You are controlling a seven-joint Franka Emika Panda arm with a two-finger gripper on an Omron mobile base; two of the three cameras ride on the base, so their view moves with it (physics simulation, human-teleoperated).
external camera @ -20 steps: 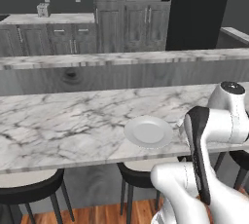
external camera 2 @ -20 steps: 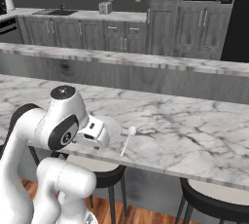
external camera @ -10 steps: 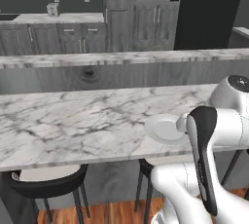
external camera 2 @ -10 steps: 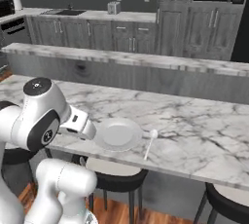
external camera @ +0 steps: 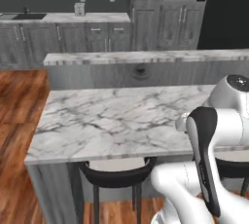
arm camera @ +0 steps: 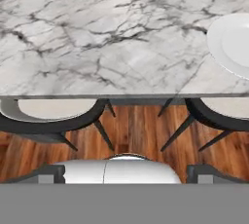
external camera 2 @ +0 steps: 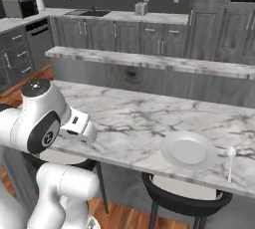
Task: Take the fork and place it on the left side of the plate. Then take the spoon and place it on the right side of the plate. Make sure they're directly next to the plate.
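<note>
From the left base view I see the marble counter [external camera: 121, 116] with a dark stool [external camera: 116, 172] tucked under its near edge, and my white arm rising at the lower right. From the right base view the white plate [external camera 2: 188, 150] sits near the counter's front edge with the spoon [external camera 2: 230, 161] just beside it on its right, bowl away from me, while the hand hangs over the counter edge well to the plate's left. In the hand view the gripper [arm camera: 125, 173] has its fingers spread wide and empty, above the counter edge and stools, with the plate's rim at the right.
</note>
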